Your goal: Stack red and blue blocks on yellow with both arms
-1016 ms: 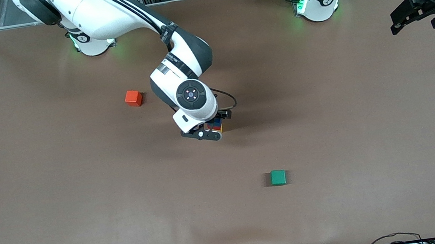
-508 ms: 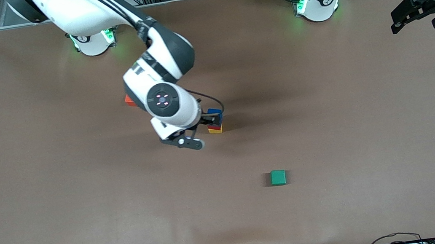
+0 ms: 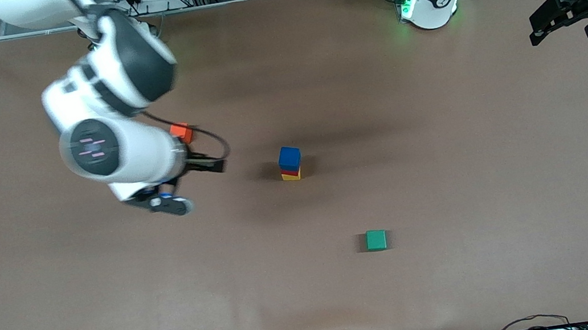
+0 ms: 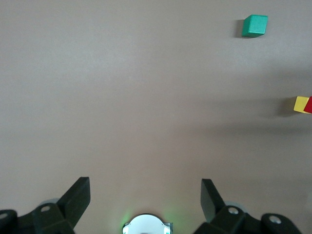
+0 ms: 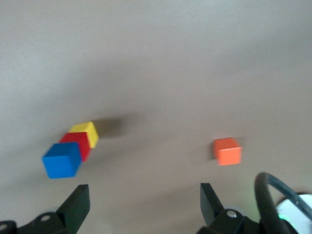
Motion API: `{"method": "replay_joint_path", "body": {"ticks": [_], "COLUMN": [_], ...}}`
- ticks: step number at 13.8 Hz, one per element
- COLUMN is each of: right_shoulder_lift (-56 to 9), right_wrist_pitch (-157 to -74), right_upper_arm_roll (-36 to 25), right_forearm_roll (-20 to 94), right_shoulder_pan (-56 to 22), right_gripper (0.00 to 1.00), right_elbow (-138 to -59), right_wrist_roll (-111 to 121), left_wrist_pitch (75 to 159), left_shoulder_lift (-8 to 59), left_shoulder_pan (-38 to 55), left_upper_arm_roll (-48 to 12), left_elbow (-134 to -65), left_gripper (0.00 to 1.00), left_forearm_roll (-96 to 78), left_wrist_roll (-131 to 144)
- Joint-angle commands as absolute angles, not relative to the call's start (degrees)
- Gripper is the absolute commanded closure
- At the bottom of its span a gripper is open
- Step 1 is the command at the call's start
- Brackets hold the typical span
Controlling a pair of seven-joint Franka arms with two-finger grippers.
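- Brown table (image 3: 445,178), rig clutter along its robot edge.
- Stack, mid-table: blue block (image 3: 289,157) on red block (image 3: 290,172) on yellow (image 3: 291,176); all three touching and squarely aligned. Stacking looks complete.
- Green cube (image 3: 376,239): loose, nearer the front camera than the stack, well apart from it.
- Orange-red cube (image 3: 182,132): loose, toward the right arm's end, partly hidden by the right arm.
- Right gripper (image 3: 188,188): up over bare table between the stack and the right arm's end; fingers spread, holding nothing.
- Left gripper (image 3: 562,23): waits over the table edge at the left arm's end; fingers spread, empty.
- Step in hand, judged: clearing the right arm away. Best done high and away from the stack, without brushing the orange-red cube.
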State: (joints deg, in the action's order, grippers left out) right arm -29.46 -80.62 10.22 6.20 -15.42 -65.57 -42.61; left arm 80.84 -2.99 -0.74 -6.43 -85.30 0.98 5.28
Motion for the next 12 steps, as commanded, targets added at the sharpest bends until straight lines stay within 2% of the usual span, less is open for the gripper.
{"method": "replay_joint_path", "body": {"ticks": [1, 4, 7, 9, 12], "right_shoulder_lift": [-26.29, -24.27, -21.98, -19.79, -18.46], "right_wrist_pitch": [-76.57, -72.35, -71.98, -71.98, -69.54], "right_upper_arm_roll": [11.08, 10.99, 10.55, 10.9, 11.07], "right_forearm_roll": [7.21, 7.03, 6.15, 6.42, 2.03], "right_shoulder_pan": [-8.72, -1.86, 1.57, 4.82, 4.39], "right_gripper": [0.0, 0.0, 0.0, 0.0, 0.0], "right_elbow": [-66.27, -65.04, -64.6, -64.34, -61.37], "right_wrist_roll": [-33.69, -28.66, -23.06, -11.31, -8.09], "left_wrist_pitch": [80.68, 80.77, 80.77, 80.77, 80.68], "left_shoulder_lift": [-4.22, -4.31, -4.22, -4.22, -4.31], "left_shoulder_pan": [-1.05, -1.05, -1.05, -1.05, -1.05], "left_upper_arm_roll": [-6.42, -6.33, -6.33, -6.33, -6.33], "left_elbow": [-85.78, -85.69, -85.78, -85.78, -85.78], "left_gripper": [0.0, 0.0, 0.0, 0.0, 0.0], "left_forearm_roll": [1.23, 1.23, 1.23, 1.14, 1.14], "left_wrist_roll": [3.61, 3.52, 3.52, 3.52, 3.52]}}
